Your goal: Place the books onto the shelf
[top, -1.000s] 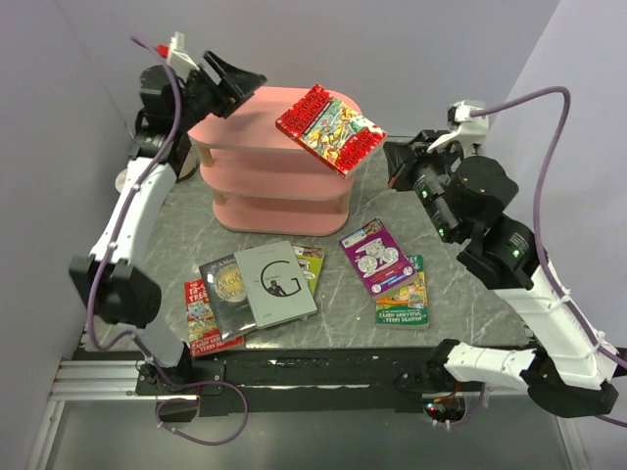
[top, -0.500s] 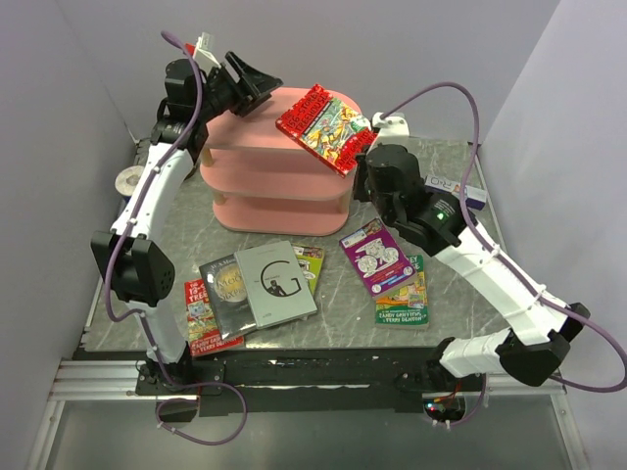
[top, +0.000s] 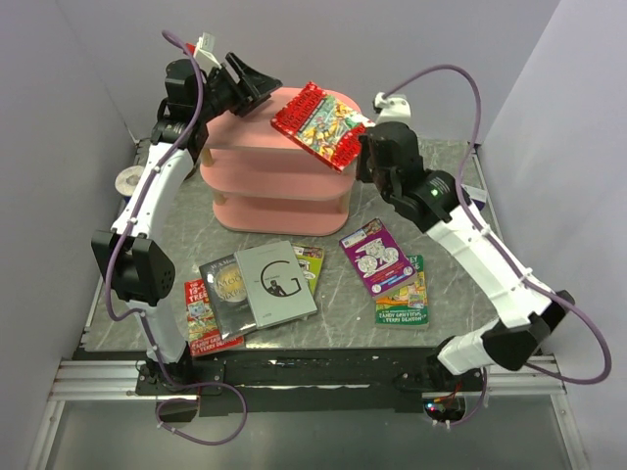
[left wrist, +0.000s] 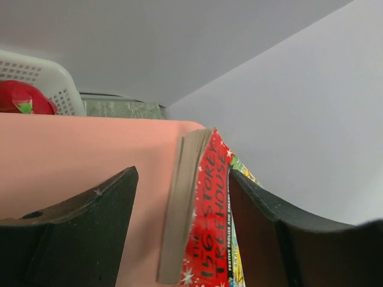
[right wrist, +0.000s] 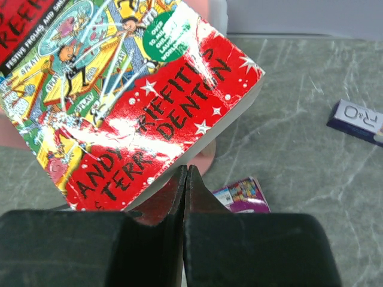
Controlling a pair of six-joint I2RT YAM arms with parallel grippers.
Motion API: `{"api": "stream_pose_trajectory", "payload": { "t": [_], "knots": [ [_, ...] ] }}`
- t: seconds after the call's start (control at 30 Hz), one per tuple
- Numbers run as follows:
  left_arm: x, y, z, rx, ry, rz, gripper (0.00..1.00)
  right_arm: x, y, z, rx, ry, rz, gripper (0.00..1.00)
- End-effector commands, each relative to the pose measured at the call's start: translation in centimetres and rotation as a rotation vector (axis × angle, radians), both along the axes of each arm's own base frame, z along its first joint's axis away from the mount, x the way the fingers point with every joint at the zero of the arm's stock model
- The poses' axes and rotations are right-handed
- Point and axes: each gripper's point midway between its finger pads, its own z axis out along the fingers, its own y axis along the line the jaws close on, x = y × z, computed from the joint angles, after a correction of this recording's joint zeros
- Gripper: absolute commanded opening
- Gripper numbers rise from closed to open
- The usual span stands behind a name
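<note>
Just left of centre near the top of the overhead view, the left pincer is hovering at the back edge of the pink shelf's top board. Its jaws are standing spread. The left wrist view shows them sitting either side of the near end of the red cartoon book without closing on it. That book is lying on the top board, tilted, with one end raised off the pink surface and its right part hanging out past the board's edge. Just right of it, the right pincer is pressing its fingers tightly together with nothing between them. Its tips are sitting at the book's overhanging lower edge, apparently nudging it; I cannot tell whether they are quite touching.

So one book is reaching the shelf but is not yet sitting flat or fully on the board. The two lower tiers are showing no books from here.

The rest are lying on the bench. From the left there is a red-covered paperback, a dark book over it, and the grey "G" book on top. A green-edged book is peeking out behind that pile. Further right the purple book is overlapping a green-and-yellow one. By my judgement the task is only starting, with six books waiting.
</note>
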Motion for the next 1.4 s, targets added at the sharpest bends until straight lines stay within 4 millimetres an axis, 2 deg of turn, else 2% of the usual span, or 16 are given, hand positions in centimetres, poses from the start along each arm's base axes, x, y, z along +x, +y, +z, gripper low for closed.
{"api": "stream_pose_trajectory", "payload": {
  "t": [0.0,0.03,0.23,0.27,0.3,0.33,0.37,0.4,0.53,0.7,0.93,0.97,1.1,1.2,1.37],
  "knots": [
    [-1.0,0.0,0.5,0.023,-0.026,-0.012,0.69,1.3,1.7,5.2,0.050,-0.107,0.052,0.00],
    [-1.1,0.0,0.5,0.025,-0.025,-0.013,0.69,2.0,2.4,4.6,0.034,-0.091,0.061,0.00],
    [-1.9,0.4,0.1,0.042,-0.022,-0.011,0.70,3.5,3.9,4.7,0.033,-0.078,0.072,0.00],
    [-2.4,0.5,0.5,0.043,-0.031,-0.008,0.70,3.7,3.9,5.2,0.037,-0.087,0.070,0.00],
    [-2.5,0.7,0.6,0.045,-0.038,-0.003,0.70,4.2,4.3,4.6,0.028,-0.073,0.075,0.00],
    [-2.5,0.9,-0.1,0.047,-0.026,0.007,0.70,4.4,4.4,4.7,0.031,-0.074,0.079,0.00],
    [-3.0,1.2,0.5,0.045,-0.038,0.014,0.70,4.6,4.4,5.3,0.044,-0.082,0.080,0.00],
    [-3.2,1.4,0.4,0.044,-0.038,0.017,0.70,5.1,4.9,4.8,0.040,-0.067,0.090,0.00],
    [-4.0,2.1,-0.1,0.040,-0.035,0.023,0.70,5.8,5.3,4.5,0.081,-0.040,0.113,0.00],
    [-5.3,2.9,0.6,0.051,-0.065,0.060,0.71,6.6,5.5,4.1,0.106,-0.027,0.120,0.00],
    [-4.9,4.9,0.7,0.064,-0.058,0.135,0.73,8.0,6.4,4.0,0.136,-0.022,0.151,0.00],
    [-4.8,5.1,0.7,0.058,-0.053,0.140,0.73,8.0,6.7,4.5,0.146,-0.030,0.161,0.00],
    [-4.2,5.6,1.0,0.049,-0.055,0.151,0.73,9.0,7.5,3.7,0.149,-0.009,0.174,0.00],
    [-3.7,5.6,0.9,0.051,-0.047,0.148,0.73,9.7,7.6,3.6,0.168,-0.003,0.177,0.00],
    [-3.9,5.8,0.5,0.054,-0.041,0.153,0.73,10.6,6.4,3.8,0.189,-0.003,0.160,0.00]
  ]
}}
